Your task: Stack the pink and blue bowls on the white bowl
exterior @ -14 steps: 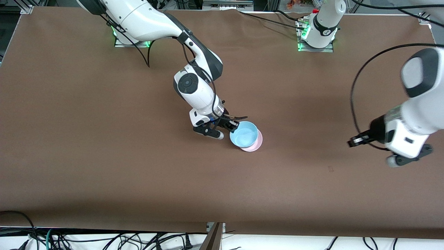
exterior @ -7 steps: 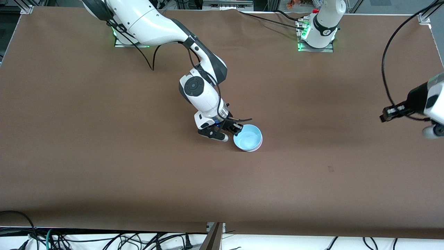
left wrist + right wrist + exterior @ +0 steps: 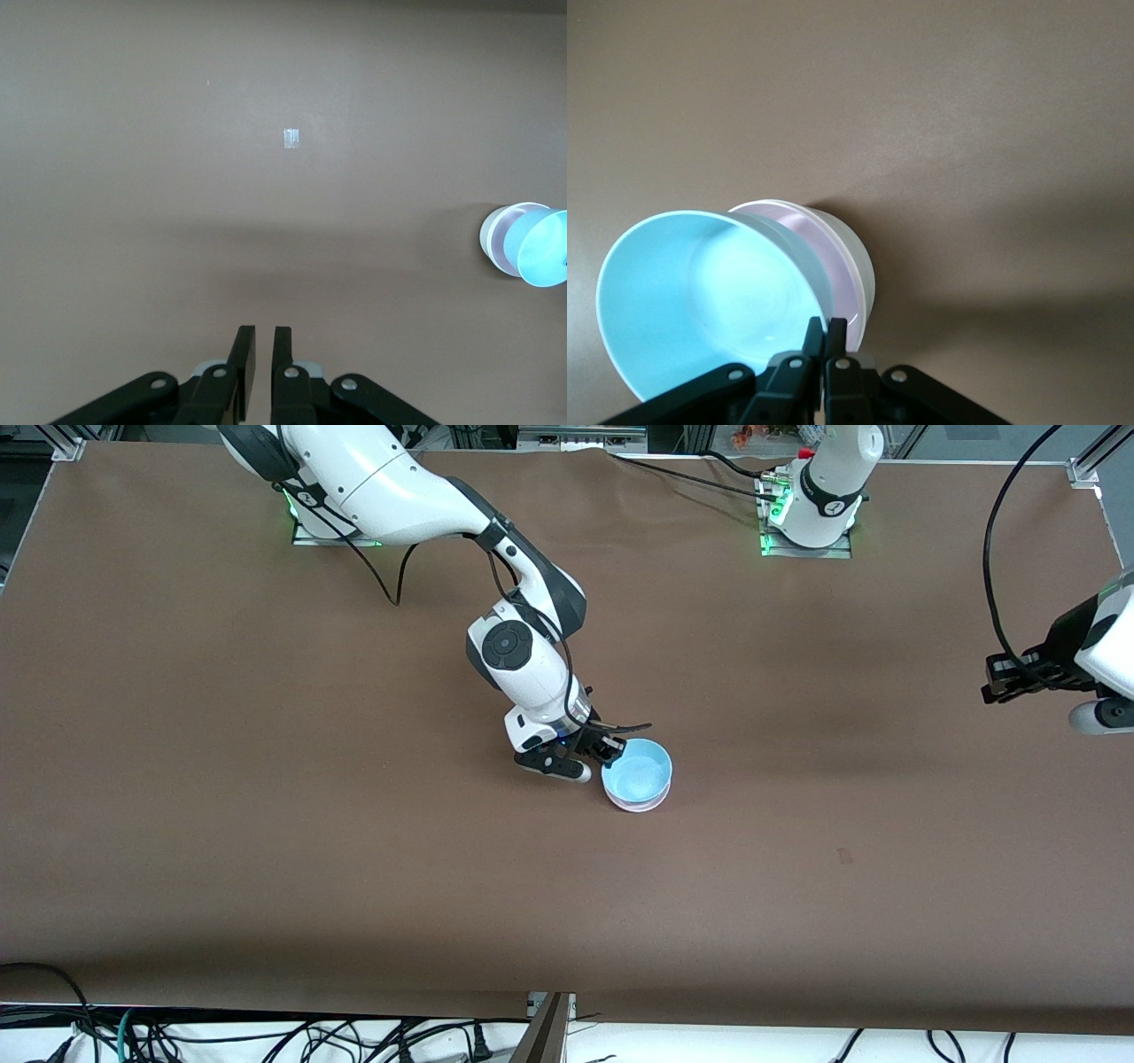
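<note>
The right gripper [image 3: 609,751] is pinched on the rim of the blue bowl [image 3: 636,771] and has moved it right over the pink bowl [image 3: 837,266] and white bowl [image 3: 858,257] near the middle of the table [image 3: 266,824], so the stack is almost done. Before, the blue bowl sat off to one side with more pink showing. The left gripper [image 3: 264,354], slightly open and empty, has pulled back toward the table's edge at its own end and waits.

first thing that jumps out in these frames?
The blue bowl, mid-table: the right gripper is shut on its rim and holds it tilted over the pink bowl, which sits in the white bowl. The left gripper waits at the left arm's end of the table, holding nothing.
</note>
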You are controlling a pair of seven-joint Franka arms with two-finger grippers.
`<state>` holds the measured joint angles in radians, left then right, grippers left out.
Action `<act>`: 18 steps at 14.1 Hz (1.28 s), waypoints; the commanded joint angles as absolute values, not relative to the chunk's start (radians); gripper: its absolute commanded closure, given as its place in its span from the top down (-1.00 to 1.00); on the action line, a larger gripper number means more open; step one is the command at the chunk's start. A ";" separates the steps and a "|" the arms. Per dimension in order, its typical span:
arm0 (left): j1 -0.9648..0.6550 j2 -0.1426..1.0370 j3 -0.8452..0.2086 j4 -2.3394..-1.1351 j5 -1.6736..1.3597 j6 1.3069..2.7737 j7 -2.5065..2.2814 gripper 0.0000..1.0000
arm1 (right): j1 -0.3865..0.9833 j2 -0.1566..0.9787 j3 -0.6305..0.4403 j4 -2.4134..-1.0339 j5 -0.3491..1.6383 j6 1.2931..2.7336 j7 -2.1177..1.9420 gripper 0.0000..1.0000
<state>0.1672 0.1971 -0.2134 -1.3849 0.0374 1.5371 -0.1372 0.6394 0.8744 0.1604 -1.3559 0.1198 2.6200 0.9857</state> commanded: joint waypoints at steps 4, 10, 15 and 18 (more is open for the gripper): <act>0.195 0.078 -0.218 -1.605 0.055 1.723 -0.018 -0.47 | 0.653 0.900 0.147 -1.319 0.095 2.622 1.005 1.00; 0.196 0.097 -0.218 -1.597 0.060 1.766 -0.011 0.66 | 0.632 0.799 0.065 -1.257 0.075 2.325 0.898 1.00; 0.190 0.113 -0.221 -1.582 0.055 1.764 -0.009 1.00 | 0.485 0.668 0.051 -1.221 0.060 1.995 0.502 1.00; 0.189 0.127 -0.221 -1.546 0.046 1.763 -0.012 1.00 | 0.444 0.563 -0.003 -1.223 -0.038 1.747 0.246 1.00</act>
